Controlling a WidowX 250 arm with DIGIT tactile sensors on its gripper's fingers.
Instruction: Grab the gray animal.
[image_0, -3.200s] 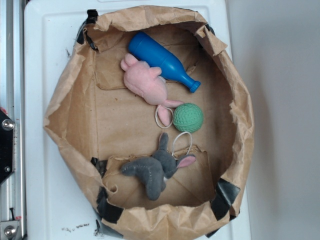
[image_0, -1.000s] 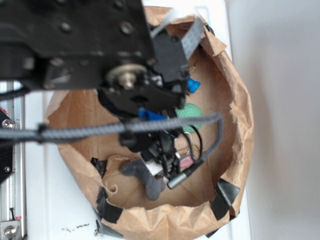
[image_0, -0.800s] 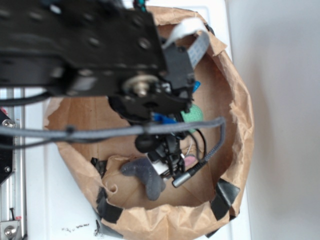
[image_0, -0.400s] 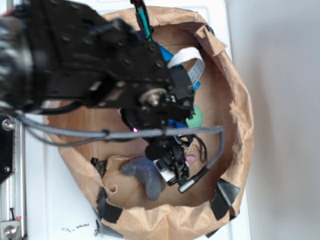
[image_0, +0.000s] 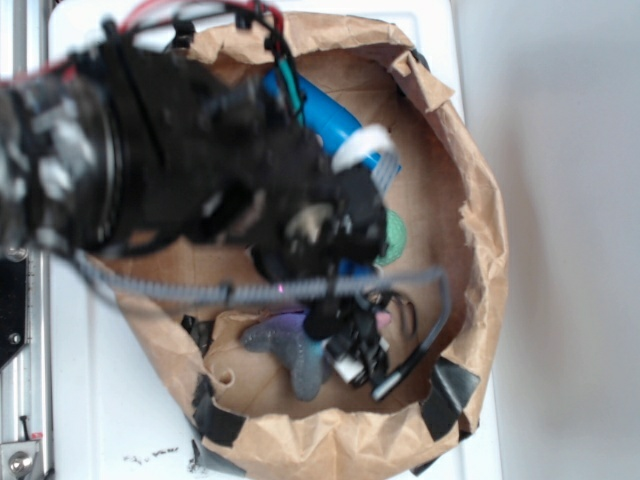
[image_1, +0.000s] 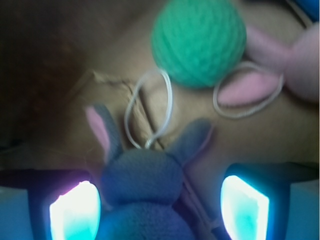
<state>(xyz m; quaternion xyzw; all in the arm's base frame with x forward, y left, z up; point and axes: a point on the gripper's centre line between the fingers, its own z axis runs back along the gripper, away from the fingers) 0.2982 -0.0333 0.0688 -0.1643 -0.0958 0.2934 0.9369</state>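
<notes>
Wrist view: the two fingers (image_1: 75, 212) stand apart, one at each lower corner of the frame, both glowing cyan-white. The gray animal (image_1: 142, 187) lies between them, head up in the frame, not clamped; a gap shows on either side of its head. Its ears spread upward, the left one showing a pink inner face. A white loop string (image_1: 150, 107) runs up from the top of its head over the brown paper.

Exterior view: the gripper (image_0: 350, 345) is down inside the paper bag (image_0: 480, 230), over the head end of the gray animal (image_0: 290, 345). The plush body lies in the near part of the bag floor, just left of the fingers, partly covered by the arm (image_0: 170, 160). The arm is blurred and enters from the left, hiding most of the bag's left and middle.

Contents of the bag, as far as visible:
- green ball (image_1: 200, 42), just beyond the gray animal's ears, touching the loop string's far end or nearly so; cannot tell which.
- pink plush (image_1: 290, 55) at the far right of the wrist view, one ear beside the ball, with its own white loop.
- blue bottle (image_0: 320, 115) at the far side, partly under the arm.

The bag's rolled rim is torn in places and patched with black tape (image_0: 445, 385) on the near edge. The bag sits on a white surface (image_0: 90, 420). A metal rail (image_0: 20, 400) runs along the left edge.
</notes>
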